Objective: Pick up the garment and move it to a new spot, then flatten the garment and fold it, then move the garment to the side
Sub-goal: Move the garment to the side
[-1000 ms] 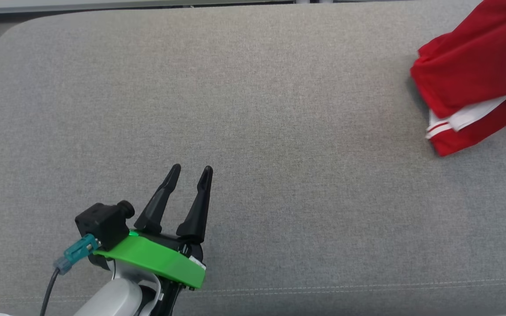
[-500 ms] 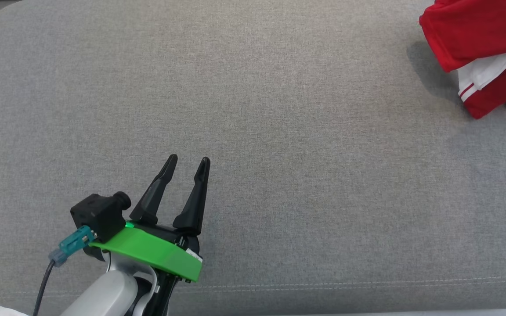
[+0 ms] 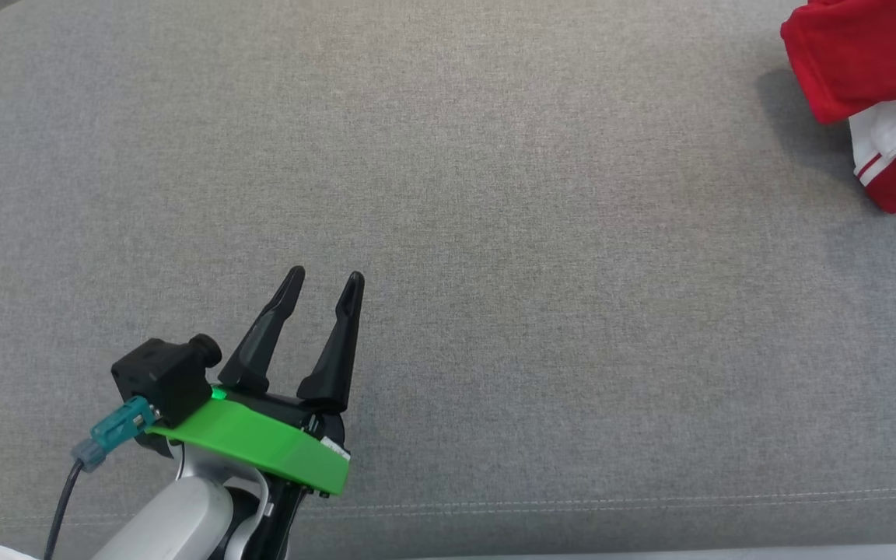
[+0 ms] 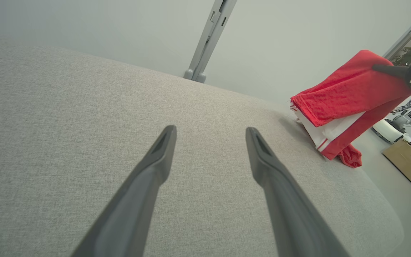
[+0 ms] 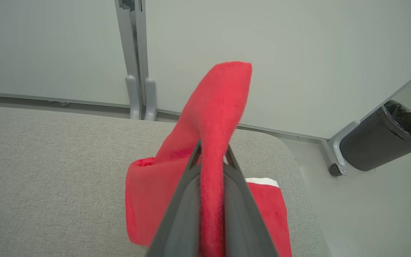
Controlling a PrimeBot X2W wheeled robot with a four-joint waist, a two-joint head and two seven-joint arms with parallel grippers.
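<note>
right claw (image 5: 212, 150) is pinching the garment (image 5: 223, 92) draping onto the right end of the grey cushion (image 3: 533, 233), left claw (image 3: 323, 276) is hovering wide open over its front, so I'd be lifting clear before swinging inward

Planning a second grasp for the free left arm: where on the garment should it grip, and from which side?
Probably the white-trimmed lower edge of the garment, coming in from the robot's left over the cushion. That edge hangs low, facing the open left gripper. The right gripper pinches the top fold.
</note>
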